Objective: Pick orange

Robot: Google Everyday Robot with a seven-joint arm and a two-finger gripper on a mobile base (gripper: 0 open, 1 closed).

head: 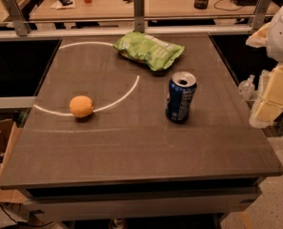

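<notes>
The orange [81, 106] lies on the left part of the dark grey table [131, 147], on a white curved line. It is round with matte skin and nothing touches it. My gripper [270, 97] shows as pale yellow and white parts at the right edge of the view, past the table's right side, far from the orange and above floor level. It holds nothing that I can see.
An open blue soda can [181, 97] stands upright right of centre. A green chip bag [149, 49] lies at the back centre. A metal rail [139, 13] and a wooden desk with items stand behind. Cardboard boxes [0, 142] sit low left.
</notes>
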